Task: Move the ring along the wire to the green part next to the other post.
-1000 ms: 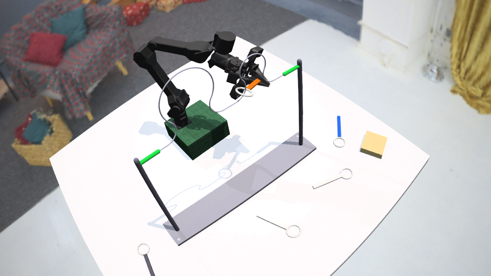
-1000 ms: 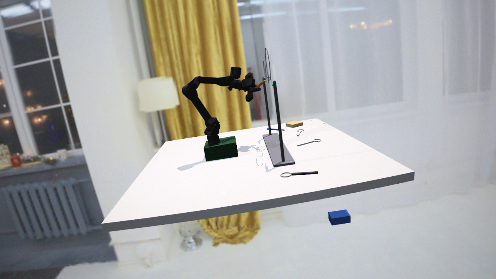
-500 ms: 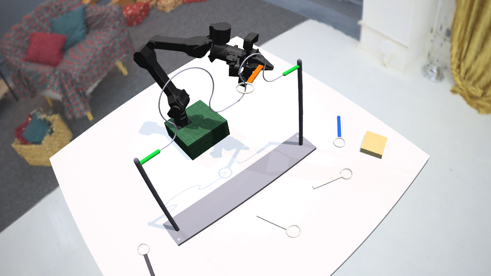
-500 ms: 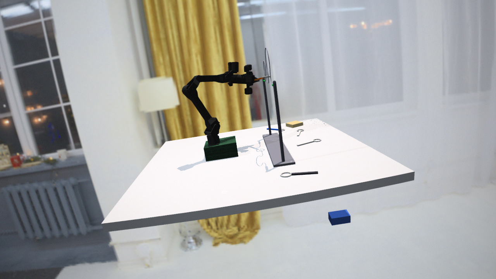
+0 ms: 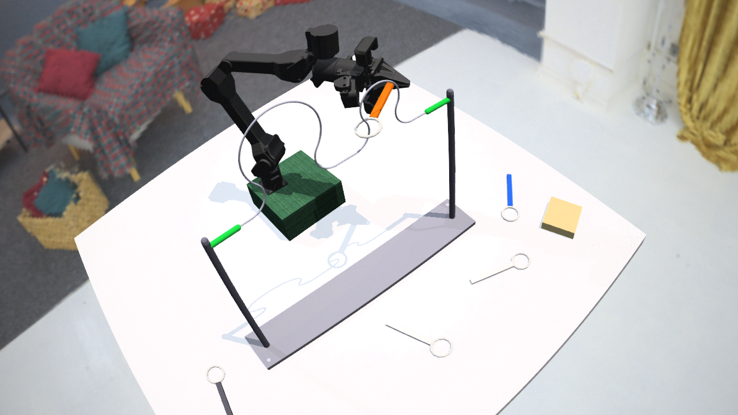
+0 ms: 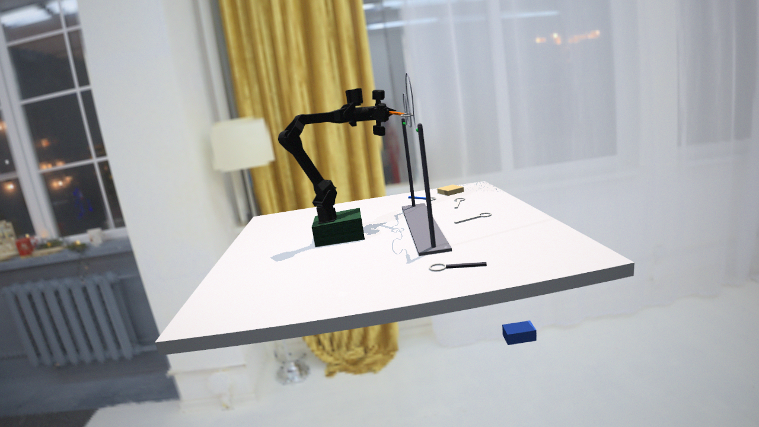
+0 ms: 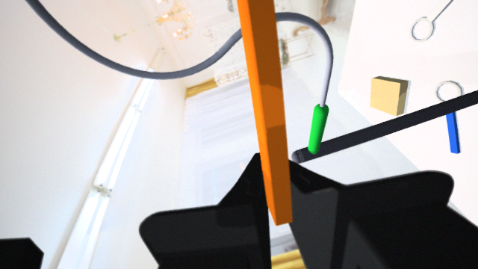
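Observation:
My gripper is shut on the orange handle near its free end. The white ring at its other end is around the grey wire, on the lower left side of the right-hand loop in the top view. The ring lies nearly flat there; whether it touches the wire I cannot tell. The ring is out of the wrist view. One green part is at the right post, the other green part at the left post.
The right-hand wire loop passes in front of the handle and fingers in the top view. The grey base plate joins the posts. A blue-handled ring, a yellow block and several loose rings lie on the table beyond it.

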You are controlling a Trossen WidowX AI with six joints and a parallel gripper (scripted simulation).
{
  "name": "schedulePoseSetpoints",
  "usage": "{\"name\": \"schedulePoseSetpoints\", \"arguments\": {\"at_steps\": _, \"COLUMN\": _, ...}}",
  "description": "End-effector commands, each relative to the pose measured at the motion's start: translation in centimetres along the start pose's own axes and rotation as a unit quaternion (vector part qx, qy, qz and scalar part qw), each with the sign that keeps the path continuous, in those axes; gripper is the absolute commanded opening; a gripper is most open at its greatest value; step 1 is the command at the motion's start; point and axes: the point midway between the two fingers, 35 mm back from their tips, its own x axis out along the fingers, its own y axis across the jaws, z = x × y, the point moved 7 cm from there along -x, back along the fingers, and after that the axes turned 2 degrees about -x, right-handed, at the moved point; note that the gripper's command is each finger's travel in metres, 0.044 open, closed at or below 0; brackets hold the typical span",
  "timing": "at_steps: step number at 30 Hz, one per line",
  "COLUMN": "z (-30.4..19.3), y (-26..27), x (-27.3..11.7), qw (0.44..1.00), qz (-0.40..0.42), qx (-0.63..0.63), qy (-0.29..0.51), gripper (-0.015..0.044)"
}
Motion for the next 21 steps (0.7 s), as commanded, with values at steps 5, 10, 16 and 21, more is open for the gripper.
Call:
{"name": "schedulePoseSetpoints", "arguments": {"at_steps": 5, "z": 0.2, "y": 1.9, "x": -0.4, "qw": 0.998, "qz": 0.031, "qx": 0.047, "qy": 0.007, "gripper": -0.0150}}
{"name": "schedulePoseSetpoints", "arguments": {"at_steps": 10, "z": 0.4, "y": 2.6, "x": -0.6, "qw": 0.997, "qz": 0.041, "qx": 0.065, "qy": 0.009, "gripper": -0.0150}}
{"name": "schedulePoseSetpoints", "arguments": {"at_steps": 16, "z": 0.6, "y": 3.2, "x": -0.8, "qw": 0.997, "qz": 0.044, "qx": 0.070, "qy": 0.010, "gripper": -0.0150}}
{"name": "schedulePoseSetpoints", "arguments": {"at_steps": 21, "z": 0.6, "y": 3.4, "x": -0.9, "qw": 0.998, "qz": 0.037, "qx": 0.057, "qy": 0.008, "gripper": -0.0150}}
